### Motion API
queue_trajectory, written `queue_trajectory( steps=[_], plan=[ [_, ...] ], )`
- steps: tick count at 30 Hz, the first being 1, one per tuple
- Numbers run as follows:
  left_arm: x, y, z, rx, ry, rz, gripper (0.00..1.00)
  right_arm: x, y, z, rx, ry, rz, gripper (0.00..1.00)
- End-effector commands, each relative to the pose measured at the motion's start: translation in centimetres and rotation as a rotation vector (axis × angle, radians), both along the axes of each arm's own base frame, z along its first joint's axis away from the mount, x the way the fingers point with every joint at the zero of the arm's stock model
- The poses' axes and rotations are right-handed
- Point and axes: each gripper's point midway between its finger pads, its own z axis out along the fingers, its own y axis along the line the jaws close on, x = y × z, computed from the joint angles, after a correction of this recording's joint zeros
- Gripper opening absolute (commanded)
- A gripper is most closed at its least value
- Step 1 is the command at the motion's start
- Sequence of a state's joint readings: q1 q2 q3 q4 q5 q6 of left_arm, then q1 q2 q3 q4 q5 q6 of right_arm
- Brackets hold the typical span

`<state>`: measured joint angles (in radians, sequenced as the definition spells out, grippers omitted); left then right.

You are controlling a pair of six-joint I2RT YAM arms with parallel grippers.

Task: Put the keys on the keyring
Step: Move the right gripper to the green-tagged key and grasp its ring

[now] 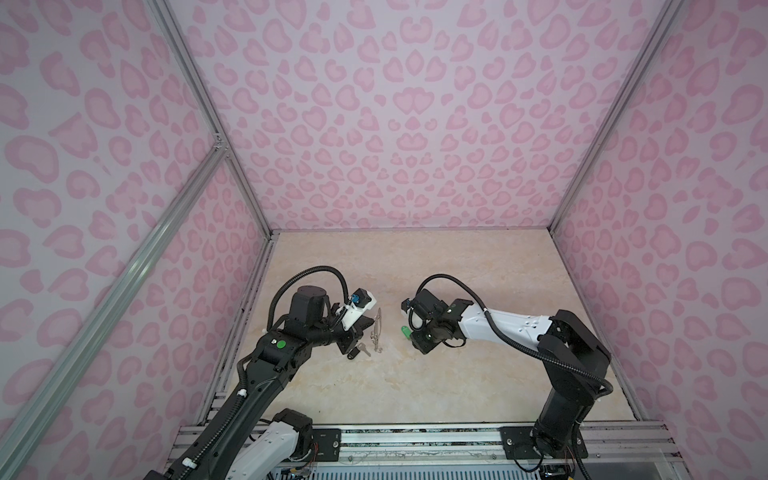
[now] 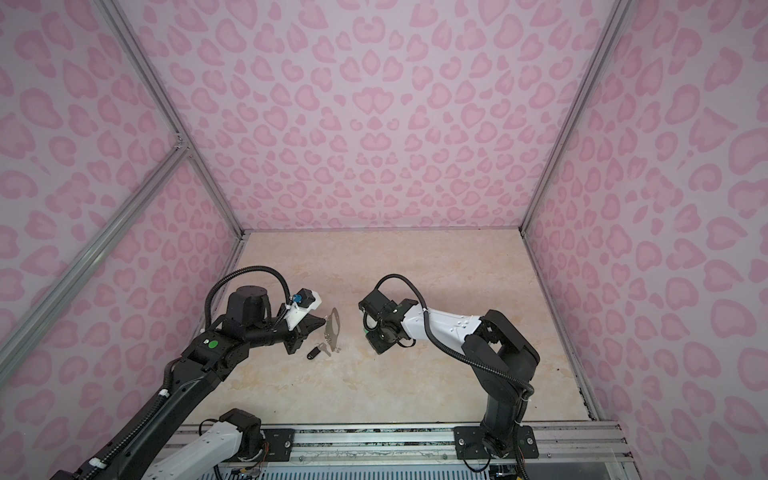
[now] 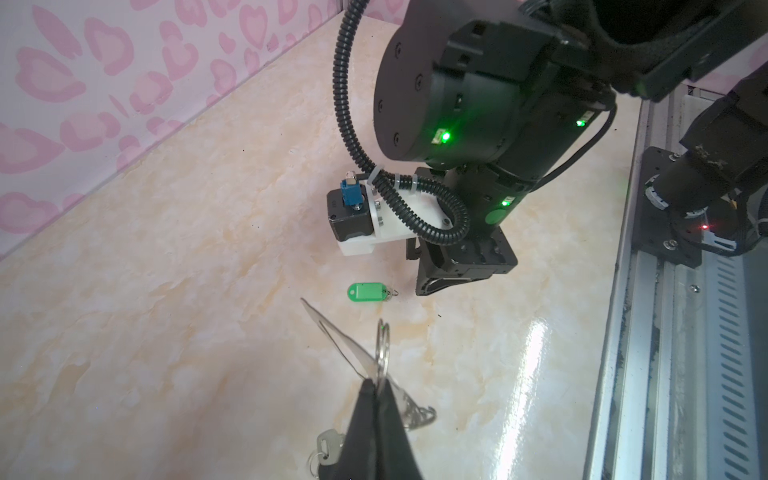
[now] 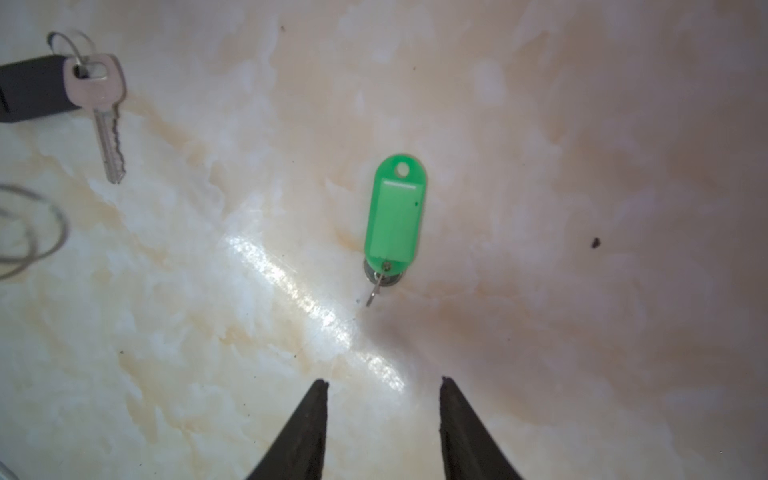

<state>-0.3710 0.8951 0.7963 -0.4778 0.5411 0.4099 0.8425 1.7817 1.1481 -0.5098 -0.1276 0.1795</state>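
Note:
The keyring [image 1: 376, 328] [image 2: 332, 328] is a flat grey plate hanging in the air. My left gripper [image 3: 377, 380] [image 2: 321, 322] is shut on it, next to one of its wire rings [image 3: 382, 345]. The black-tagged key [image 4: 106, 108] [image 2: 325, 350] lies flat on the table, lower than the plate and my left fingers. The green tag [image 4: 395, 212] [image 3: 368, 291] [image 1: 404, 331] lies flat further right; its key is almost wholly hidden under it. My right gripper [image 4: 384, 384] hovers open just short of the green tag's ring end, with nothing between its fingers.
Pink patterned walls [image 1: 395, 124] close the cell at the back and both sides. An aluminium rail [image 1: 415, 440] with the arm bases runs along the front edge. The marble-look table [image 1: 457, 270] lies bare behind the arms.

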Motion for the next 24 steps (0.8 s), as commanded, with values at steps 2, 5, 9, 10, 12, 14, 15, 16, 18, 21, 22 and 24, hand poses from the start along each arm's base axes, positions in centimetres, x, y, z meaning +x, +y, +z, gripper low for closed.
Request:
queue_trajectory(
  steps=[2,5,9,10,12,14,15,16,18,21,22,24],
  plan=[
    [0.2,0.0,0.6,-0.007,-0.025,0.000,0.03,0.3,0.1,-0.8,-0.016,-0.001,-0.008,0.41],
    [0.1,0.0,0.6,-0.009,-0.028,0.001,0.04,0.5,0.5,-0.8,-0.004,-0.008,-0.005,0.40],
    [0.2,0.0,0.3,-0.004,-0.019,-0.001,0.04,0.7,0.8,-1.0,-0.006,-0.002,0.000,0.39],
    [0.2,-0.1,0.3,-0.005,-0.018,-0.002,0.04,0.8,1.0,-1.0,-0.004,-0.004,0.002,0.39],
    [0.3,-0.1,0.2,-0.003,-0.015,-0.001,0.04,1.0,1.1,-1.1,-0.003,0.000,0.005,0.38],
    [0.3,-0.1,0.3,-0.001,-0.018,-0.002,0.04,1.1,1.3,-1.2,-0.008,0.007,0.014,0.38],
    [0.3,-0.1,0.3,-0.002,-0.020,-0.002,0.03,1.1,1.4,-1.2,-0.008,0.009,0.014,0.38],
    [0.3,-0.1,0.4,-0.002,-0.021,-0.001,0.03,1.2,1.5,-1.2,-0.008,0.010,0.012,0.38],
    [0.2,0.0,0.5,-0.004,-0.025,0.000,0.03,1.3,1.6,-1.4,-0.014,0.019,0.011,0.38],
    [0.2,0.0,0.6,-0.004,-0.030,-0.001,0.04,1.3,1.5,-1.5,-0.024,0.025,0.007,0.37],
    [0.2,0.0,0.6,-0.003,-0.031,0.000,0.04,1.3,1.5,-1.5,-0.024,0.026,0.005,0.37],
    [0.3,0.0,0.6,-0.003,-0.030,-0.002,0.03,1.3,1.5,-1.6,-0.030,0.030,0.004,0.36]
  ],
)
